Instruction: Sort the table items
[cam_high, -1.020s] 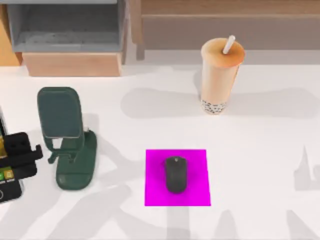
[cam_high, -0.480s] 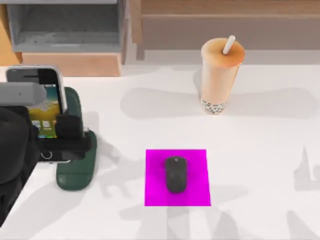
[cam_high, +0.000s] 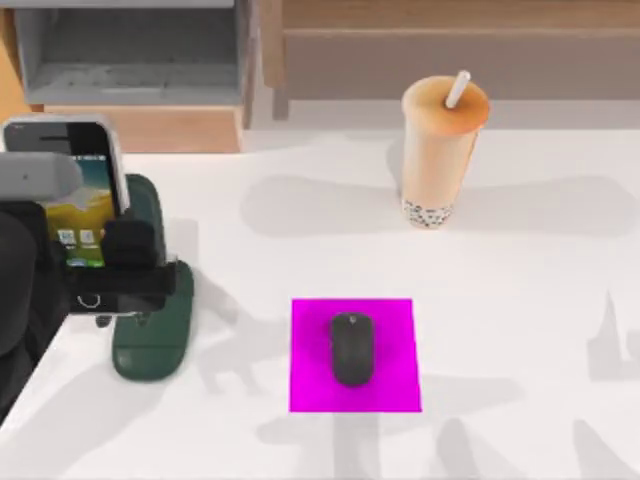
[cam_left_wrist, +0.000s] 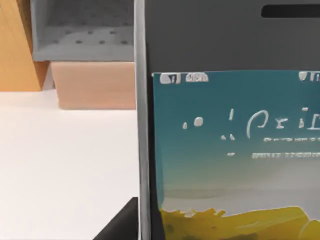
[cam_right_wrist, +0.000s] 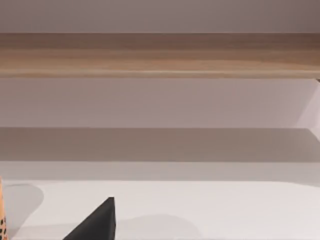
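Phone stand (cam_high: 150, 330), dark green, left of frame in the top view. Smartphone (cam_high: 75, 195) upright above it, long axis up-frame, slightly left of the cradle. Left gripper (cam_high: 110, 280) clamps its lower end. Next, I judge: shift right, lower.

The green phone stand (cam_high: 152, 330) is partly hidden: the smartphone (cam_high: 78, 205) and the left end effector (cam_high: 112, 275) cover its top part. The left arm runs off the left edge of the top view. In the left wrist view the phone is so close that its right side and bottom are cut off. In the right wrist view, just a sliver of the bubble-tea cup (cam_right_wrist: 2, 215) peeks in at the edge.
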